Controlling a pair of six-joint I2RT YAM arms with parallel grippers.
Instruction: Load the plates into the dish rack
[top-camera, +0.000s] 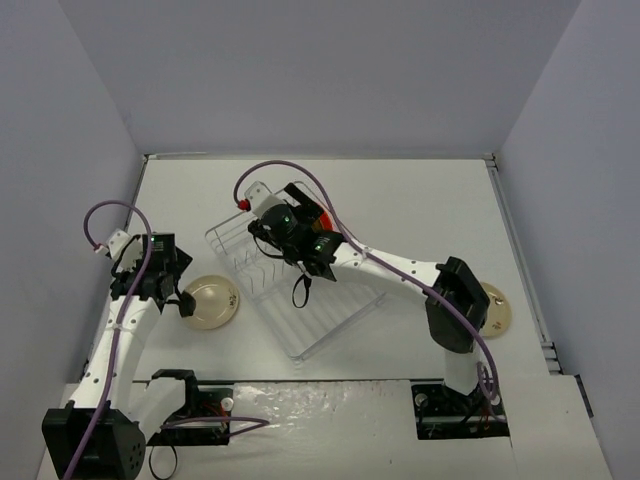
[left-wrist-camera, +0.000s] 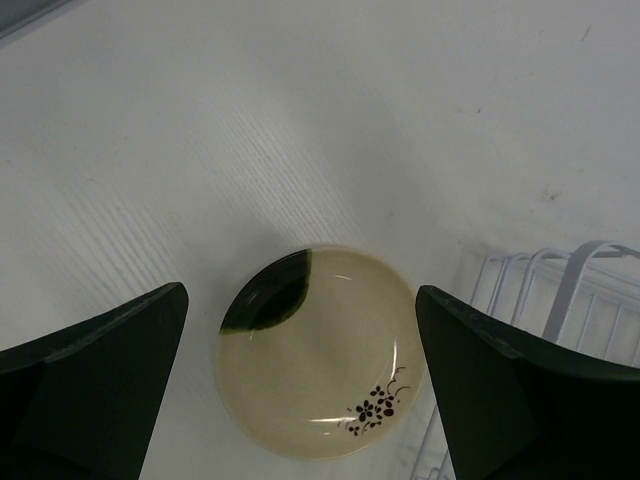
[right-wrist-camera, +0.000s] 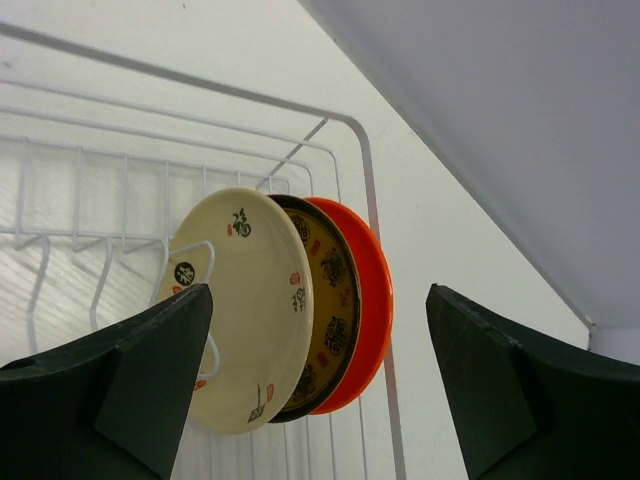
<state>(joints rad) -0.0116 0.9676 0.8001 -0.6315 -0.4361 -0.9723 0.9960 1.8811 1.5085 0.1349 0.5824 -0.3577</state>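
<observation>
A cream plate (top-camera: 212, 302) with a dark green patch and black flowers lies flat on the table just left of the dish rack (top-camera: 330, 320). It sits between my left gripper's open fingers in the left wrist view (left-wrist-camera: 318, 365). My left gripper (top-camera: 180, 295) hovers above it, open and empty. In the right wrist view, a cream plate (right-wrist-camera: 250, 310), a mustard-brown patterned plate (right-wrist-camera: 335, 300) and an orange-red plate (right-wrist-camera: 372, 290) stand upright in the rack (right-wrist-camera: 365, 170). My right gripper (top-camera: 283, 222) is open and empty, over the rack. Another cream plate (top-camera: 497, 308) lies at the right, partly behind my right arm.
The white wire rack lies at an angle in the middle of the table; its edge shows in the left wrist view (left-wrist-camera: 580, 285). Grey walls enclose the table at back and sides. Purple cables loop above both arms.
</observation>
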